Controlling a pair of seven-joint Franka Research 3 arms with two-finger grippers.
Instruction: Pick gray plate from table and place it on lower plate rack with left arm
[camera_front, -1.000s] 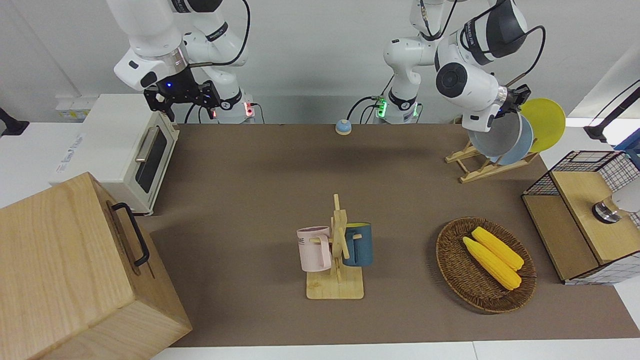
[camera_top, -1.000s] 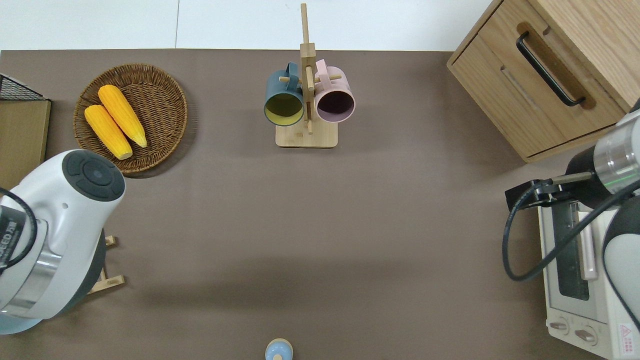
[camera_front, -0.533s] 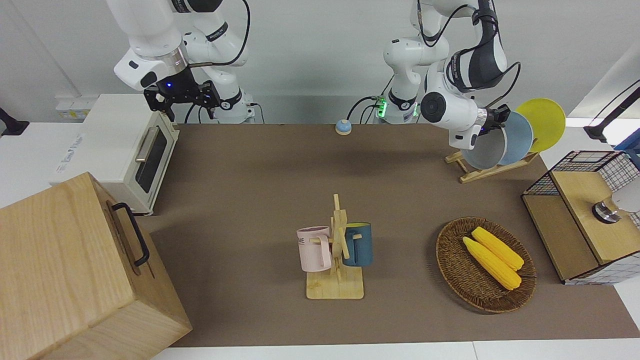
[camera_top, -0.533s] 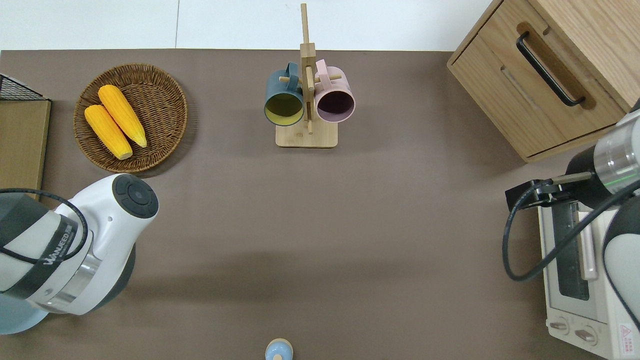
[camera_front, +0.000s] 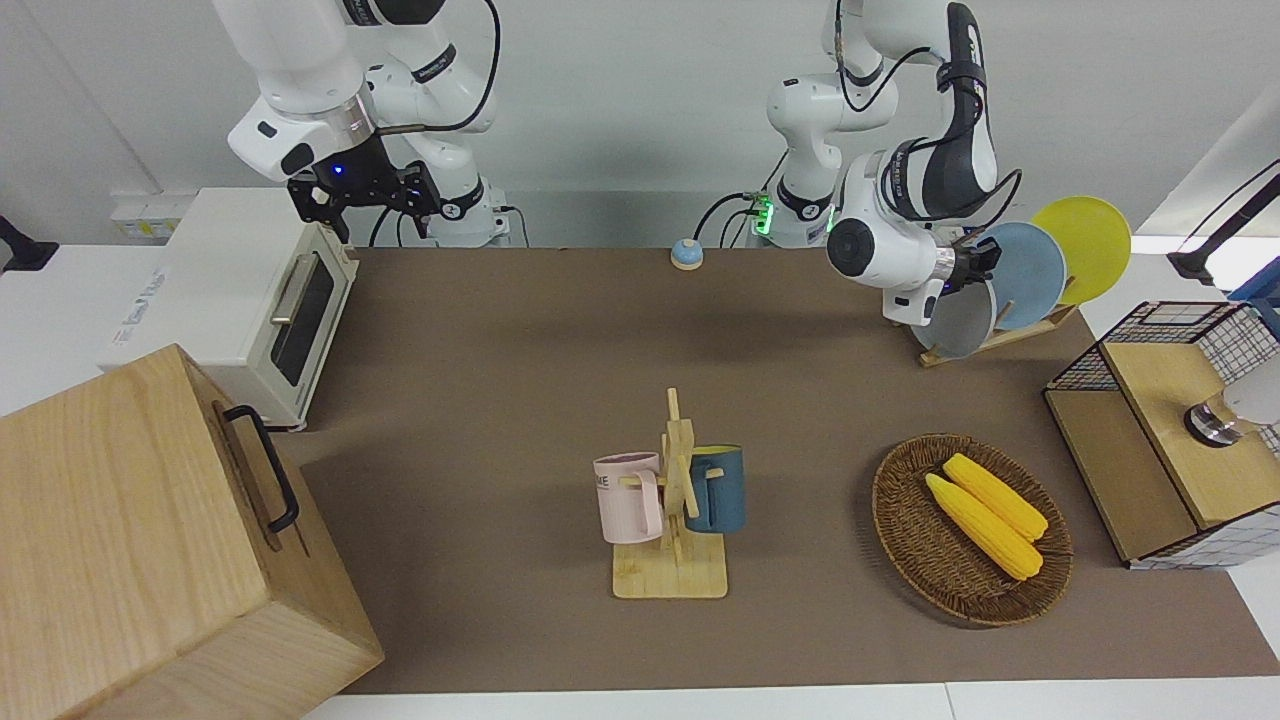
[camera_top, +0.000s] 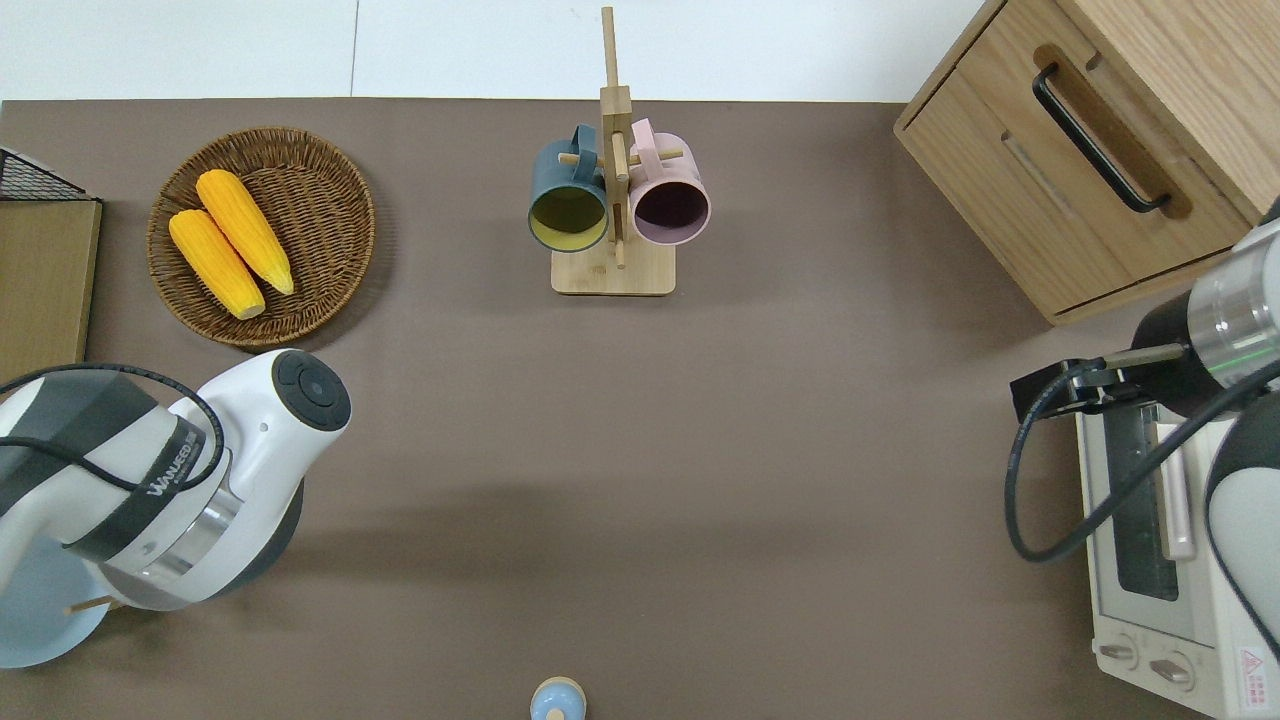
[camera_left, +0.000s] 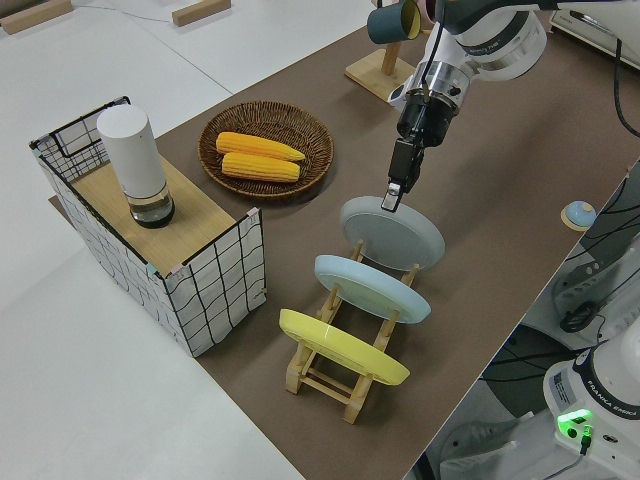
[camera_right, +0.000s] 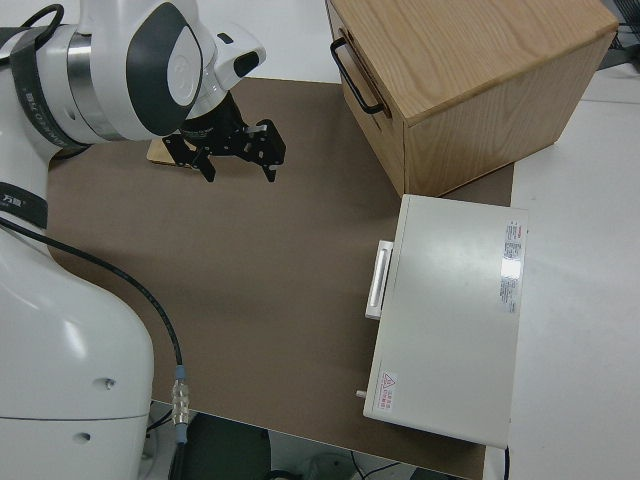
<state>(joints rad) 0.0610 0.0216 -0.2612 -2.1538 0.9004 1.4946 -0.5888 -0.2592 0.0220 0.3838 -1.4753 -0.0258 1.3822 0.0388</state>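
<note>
Half the gray plate (camera_front: 962, 320) hides behind left hand (camera_left: 394, 196).

Our two arms are glossy white shells with dark gray joint caps and silver wrist rings. Black cables loop along the left arm (camera_front: 880, 235), and we can read "WANUEED" on its dark band.

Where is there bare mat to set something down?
The widest free patch on the table lies between the mug tree, the bell and the toaster oven. The left arm's end is crowded: plate rack, corn basket, wire crate.
</note>
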